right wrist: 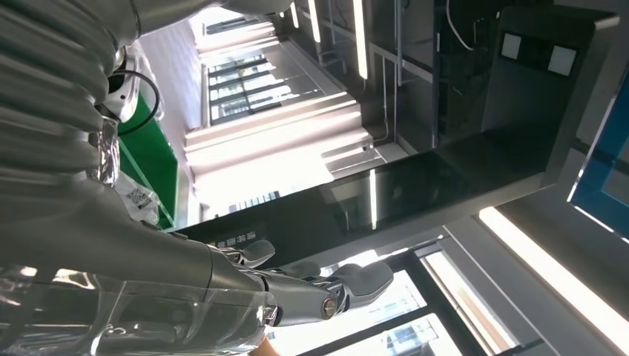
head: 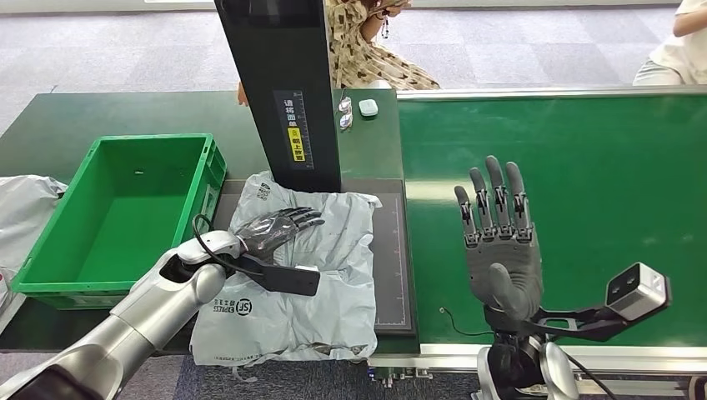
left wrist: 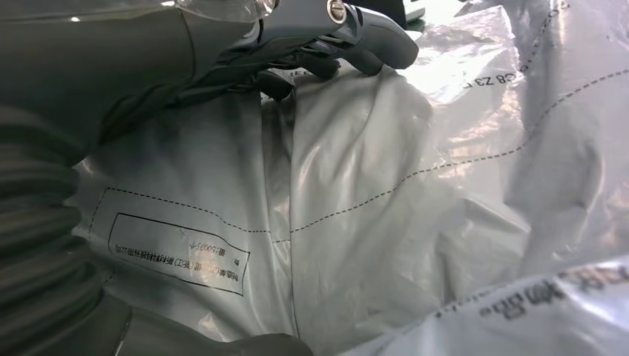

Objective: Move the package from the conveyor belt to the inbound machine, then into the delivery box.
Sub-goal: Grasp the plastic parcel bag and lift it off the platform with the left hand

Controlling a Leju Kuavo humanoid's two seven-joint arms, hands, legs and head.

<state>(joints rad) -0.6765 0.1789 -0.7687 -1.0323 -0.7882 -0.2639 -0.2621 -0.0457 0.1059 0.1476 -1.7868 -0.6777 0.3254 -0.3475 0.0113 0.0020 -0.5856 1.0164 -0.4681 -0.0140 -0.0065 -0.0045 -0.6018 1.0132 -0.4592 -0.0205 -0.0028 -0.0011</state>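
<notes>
The package [head: 288, 275], a crumpled grey plastic mailer, lies flat on the dark pad of the inbound machine [head: 392, 250], at the foot of its black scanner column [head: 279, 83]. Its near edge hangs past the pad toward the counter's front edge. The green box [head: 50, 242] stands just beside the pad at the counter's left end and holds nothing yet, so the last transfer is not yet done.

The left hand [head: 275, 229] lies on top of the package with its fingers [left wrist: 371, 33] stretched along the film. The left wrist view shows them lying against the plastic, but no film is pinched between thumb and fingers. The right hand [head: 498, 242] hovers over the green belt [head: 600, 167], spread and holding nothing.

The main risk is a poor hold. The film is slick and loose, so the fingers could gather only a fold of it. The package would then sag, slide out, and drop short of the box wall or off the front edge. A lift that drags sideways could also catch the bag on the box rim. The scanner column stands close behind the left hand, so a high swing risks a knock. Another grey bag [head: 25, 208] lies at the far left beyond the box.
</notes>
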